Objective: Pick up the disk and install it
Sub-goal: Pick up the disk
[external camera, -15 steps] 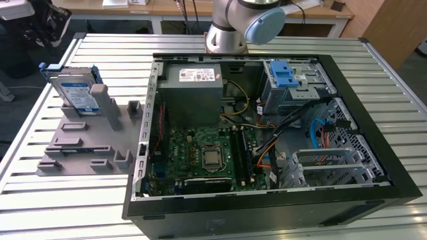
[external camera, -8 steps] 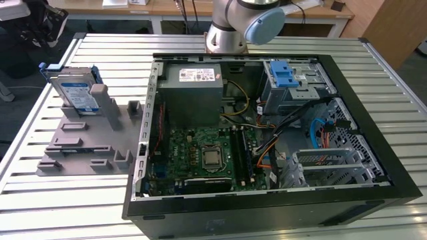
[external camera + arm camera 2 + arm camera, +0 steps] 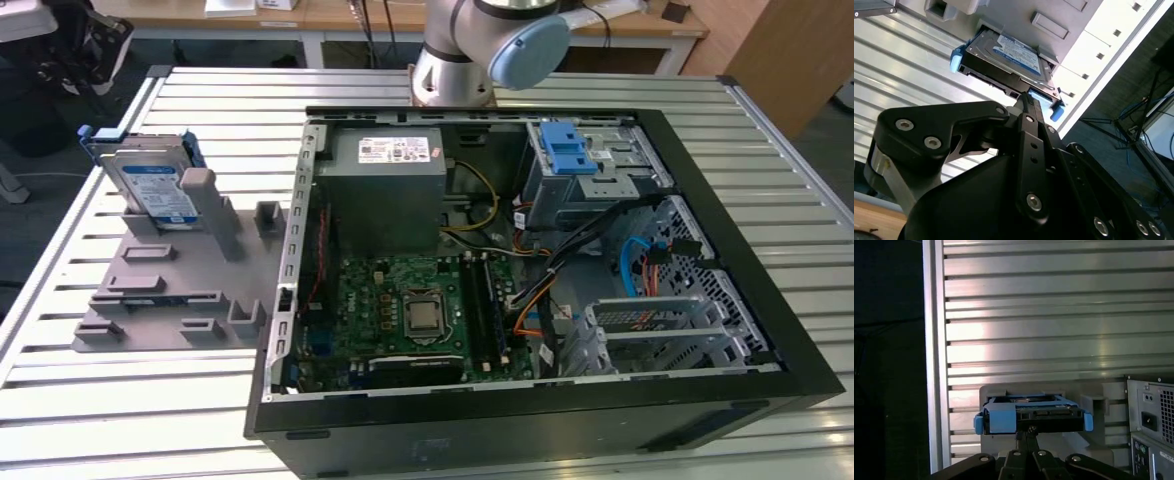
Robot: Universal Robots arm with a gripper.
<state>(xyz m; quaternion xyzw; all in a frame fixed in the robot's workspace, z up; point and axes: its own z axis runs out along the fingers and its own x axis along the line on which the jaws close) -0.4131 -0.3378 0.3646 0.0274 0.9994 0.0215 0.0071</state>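
Observation:
The disk (image 3: 150,185) is a silver drive with a blue-and-white label in a blue carrier. It stands on edge in a grey plastic holder (image 3: 174,290) at the exterior view's left. In both wrist views my black gripper (image 3: 1025,97) (image 3: 1029,431) points at the disk (image 3: 1009,55) (image 3: 1029,415). Its fingertips are pressed together with nothing between them. The tips line up with the disk's near edge, and a gap to the disk shows.
An open black computer case (image 3: 534,425) lies on the slatted metal table (image 3: 134,400). Inside it are a grey power supply box (image 3: 387,170), a motherboard (image 3: 400,310) and a drive bay with a blue latch (image 3: 574,155). The arm's base (image 3: 454,70) stands behind the case.

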